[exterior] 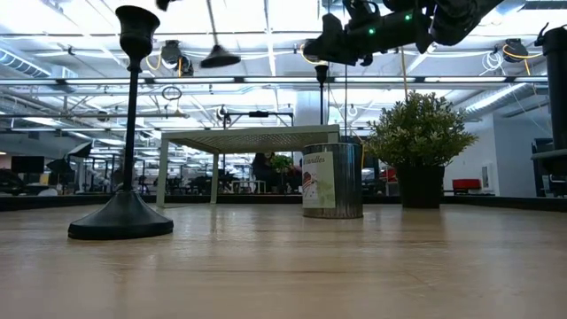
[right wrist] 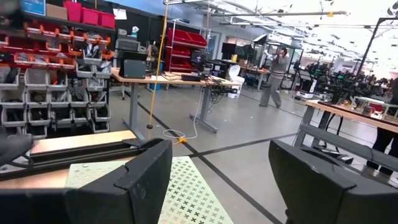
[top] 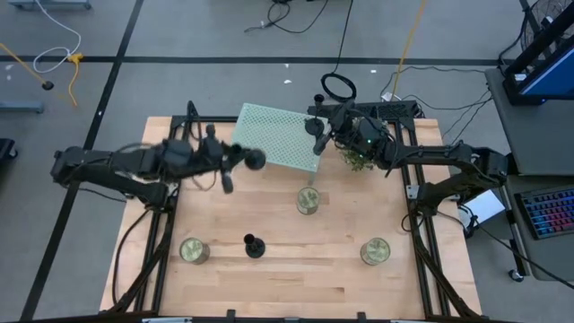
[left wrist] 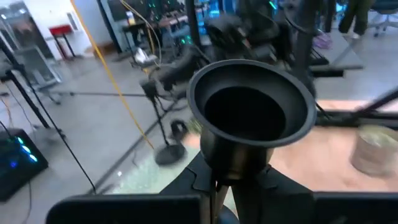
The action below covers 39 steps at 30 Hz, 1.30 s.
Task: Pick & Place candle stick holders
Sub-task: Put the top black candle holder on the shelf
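My left gripper (top: 221, 167) is shut on a black candle stick holder (left wrist: 249, 115) high above the table's left middle, beside the mesh platform. A second holder (top: 254, 245) stands on its round base near the table's front; it looms large in the low view (exterior: 125, 133). A dark shape (top: 319, 139) at the platform's right edge, just below my right gripper, may be a third holder. My right gripper (right wrist: 217, 180) is open and empty above the pale green mesh platform (top: 278, 136). My left gripper pinches the holder's thin stem (left wrist: 214, 198) between its two fingers, just below the top cup (left wrist: 249, 112). The holder hangs roughly upright. Its round base (exterior: 219, 58) is lifted well clear of the table.
Three metal cans stand on the table, one in the middle (top: 308, 200), one front left (top: 194, 251) and one front right (top: 375, 251). A potted plant (top: 359, 158) stands at the far right under my right arm. The platform stands on legs (exterior: 162, 173).
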Available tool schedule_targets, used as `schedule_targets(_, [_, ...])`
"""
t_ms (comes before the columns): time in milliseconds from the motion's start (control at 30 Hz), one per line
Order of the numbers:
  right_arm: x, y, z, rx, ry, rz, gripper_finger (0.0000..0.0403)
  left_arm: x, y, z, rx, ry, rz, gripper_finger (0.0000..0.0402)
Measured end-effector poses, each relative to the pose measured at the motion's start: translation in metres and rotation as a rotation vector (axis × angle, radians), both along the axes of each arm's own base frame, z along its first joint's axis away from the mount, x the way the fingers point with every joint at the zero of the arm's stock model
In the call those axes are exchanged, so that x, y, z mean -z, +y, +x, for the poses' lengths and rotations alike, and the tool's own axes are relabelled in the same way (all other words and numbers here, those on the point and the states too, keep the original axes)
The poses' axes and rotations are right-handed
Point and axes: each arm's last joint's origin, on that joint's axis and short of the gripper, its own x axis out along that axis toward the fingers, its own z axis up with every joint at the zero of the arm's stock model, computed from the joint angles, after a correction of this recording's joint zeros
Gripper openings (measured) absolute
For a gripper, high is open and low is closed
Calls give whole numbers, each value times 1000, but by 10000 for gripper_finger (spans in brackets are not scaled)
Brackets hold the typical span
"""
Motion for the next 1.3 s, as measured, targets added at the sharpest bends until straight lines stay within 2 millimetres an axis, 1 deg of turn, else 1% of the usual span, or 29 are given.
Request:
schedule_targets(67, [0, 2, 1, -7, 0, 0, 263, -13, 15, 6, -3, -8, 5, 28])
schedule_targets(133, [0, 5, 2, -16, 0, 0, 263, -21, 34, 10, -16, -3, -9, 28])
schedule_targets(233, [0, 7, 3, -25, 1, -2, 263, -24, 65, 17, -76, 22, -42, 28])
schedule_targets(333, [0, 9, 3, -31, 4, -5, 263, -17, 100, 20, -141, 58, -71, 28])
schedule_targets(467, [0, 10, 3, -33, 5, -5, 263, 0, 141, 19, -214, 106, -132, 28])
schedule_targets(533, [0, 10, 3, -33, 5, -6, 263, 8, 158, 18, -265, 131, -152, 28])
schedule_targets(633, [1, 10, 3, -33, 12, -3, 263, 19, 177, 16, -292, 147, -189, 28])
schedule_targets(800, [1, 9, 4, -32, 13, -3, 263, 31, 196, 18, -326, 156, -213, 28])
schedule_targets(933, [2, 9, 4, -32, 27, 1, 263, 40, 205, 22, -347, 155, -252, 28])
schedule_targets(1100, [4, 9, 4, -33, 43, 6, 263, 50, 211, 25, -391, 181, -281, 28])
schedule_targets(1300, [5, 9, 4, -33, 54, 10, 263, 52, 213, 24, -448, 166, -324, 51])
